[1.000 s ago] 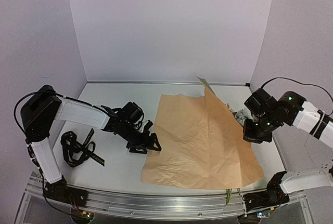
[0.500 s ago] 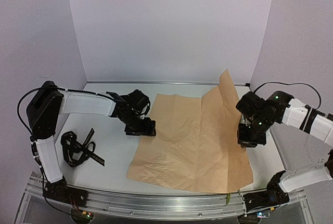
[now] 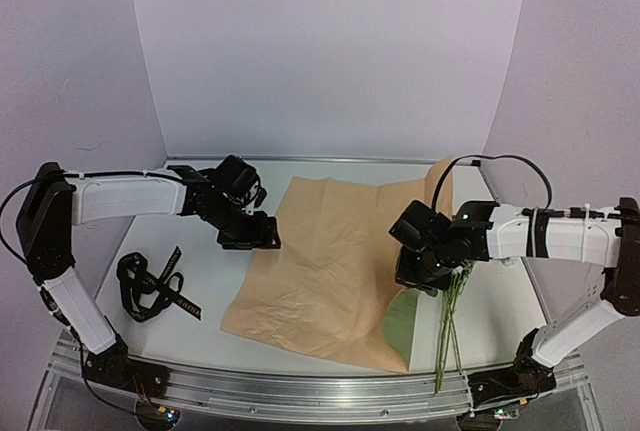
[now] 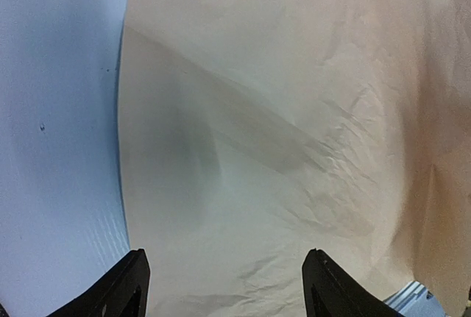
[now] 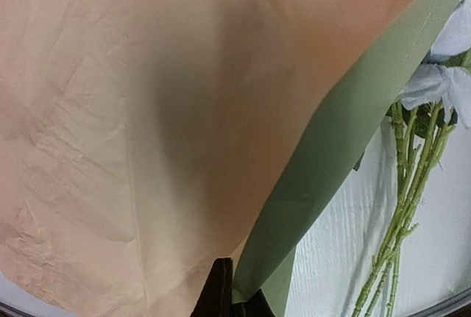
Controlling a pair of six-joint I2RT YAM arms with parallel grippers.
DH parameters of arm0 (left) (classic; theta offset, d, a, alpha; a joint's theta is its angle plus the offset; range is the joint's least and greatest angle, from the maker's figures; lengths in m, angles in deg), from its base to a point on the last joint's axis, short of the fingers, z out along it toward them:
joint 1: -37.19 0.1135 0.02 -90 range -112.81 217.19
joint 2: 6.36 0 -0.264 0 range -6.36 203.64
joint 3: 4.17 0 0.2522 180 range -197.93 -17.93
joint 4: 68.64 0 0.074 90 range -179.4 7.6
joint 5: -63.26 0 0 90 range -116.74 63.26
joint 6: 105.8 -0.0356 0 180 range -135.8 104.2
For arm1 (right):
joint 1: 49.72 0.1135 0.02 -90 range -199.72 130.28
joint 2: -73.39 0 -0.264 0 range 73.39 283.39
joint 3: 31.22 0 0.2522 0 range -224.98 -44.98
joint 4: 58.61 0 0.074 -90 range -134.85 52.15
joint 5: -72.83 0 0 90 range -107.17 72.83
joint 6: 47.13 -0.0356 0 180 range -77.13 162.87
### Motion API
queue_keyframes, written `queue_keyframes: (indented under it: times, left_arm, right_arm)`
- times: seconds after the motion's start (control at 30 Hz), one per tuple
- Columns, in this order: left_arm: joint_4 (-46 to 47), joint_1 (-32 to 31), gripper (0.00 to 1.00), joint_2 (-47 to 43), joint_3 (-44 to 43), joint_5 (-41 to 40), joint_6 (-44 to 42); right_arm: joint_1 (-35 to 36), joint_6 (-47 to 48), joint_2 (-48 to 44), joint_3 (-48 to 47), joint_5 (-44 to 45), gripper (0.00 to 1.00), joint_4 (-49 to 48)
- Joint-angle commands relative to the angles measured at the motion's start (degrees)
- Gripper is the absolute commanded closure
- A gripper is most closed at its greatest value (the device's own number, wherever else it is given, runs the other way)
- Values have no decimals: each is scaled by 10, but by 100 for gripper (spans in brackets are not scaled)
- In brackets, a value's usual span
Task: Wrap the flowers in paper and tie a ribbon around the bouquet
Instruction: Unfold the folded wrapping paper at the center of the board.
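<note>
Paper (image 3: 320,251) fills the middle of the table (image 3: 210,323), tan face up and creased, running from under the left gripper (image 3: 250,239) across to the right gripper (image 3: 420,276). A second ago the sheet lay further right and covered the flowers almost entirely. It has since been dragged leftward, and its right edge is folded up and over, so the sage green underside shows just below the right jaws.

The right gripper, which was out near the table's right edge, has swept inward and is clenched on that folded edge. In its wrist view the green flap (image 5: 324,148) rises straight from its closed fingertips. The left gripper has moved from the sheet's near left edge towards the far left corner. Its jaws are released and wide, though narrowing a little, with only tan paper (image 4: 280,111) and a strip of bare table below them; it grips nothing.

The flowers (image 3: 447,326) now lie uncovered on the table just right of the right jaws, their long green stems pointing at the near edge and a pale bloom (image 5: 445,59) showing beside the flap.

The ribbon (image 3: 150,286) lies in a loose black tangle, well to the near left of the left jaws, untouched.

Judging from this, the stems are off the sheet, so wrapping has barely started and the flowers must go back onto the paper.
</note>
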Motion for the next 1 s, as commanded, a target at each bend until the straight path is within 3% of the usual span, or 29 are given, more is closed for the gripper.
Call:
queue_keyframes:
  times: [0.0,0.2,0.3,0.4,0.53,0.77,0.9,0.97]
  left_arm:
    - [39,-2,29,-41,33,52,14]
    - [91,-10,36,-11,22,106,27]
    - [95,-12,38,8,6,112,24]
    - [84,-13,38,12,5,98,15]
    - [85,-12,42,3,29,92,14]
    - [77,-2,59,16,73,46,14]
    - [90,14,64,34,93,33,18]
    - [93,23,65,44,96,30,19]
  right_arm:
    - [1,-7,1,-27,44,100,-60]
    - [0,11,-2,-67,21,100,-112]
    - [2,-32,17,-70,2,100,-181]
    - [19,-63,30,-46,9,100,-254]
    - [46,-68,17,7,57,100,-275]
    - [96,-78,31,74,89,100,-311]
    - [111,-83,33,93,90,88,-314]
    - [112,-81,26,98,85,77,-296]
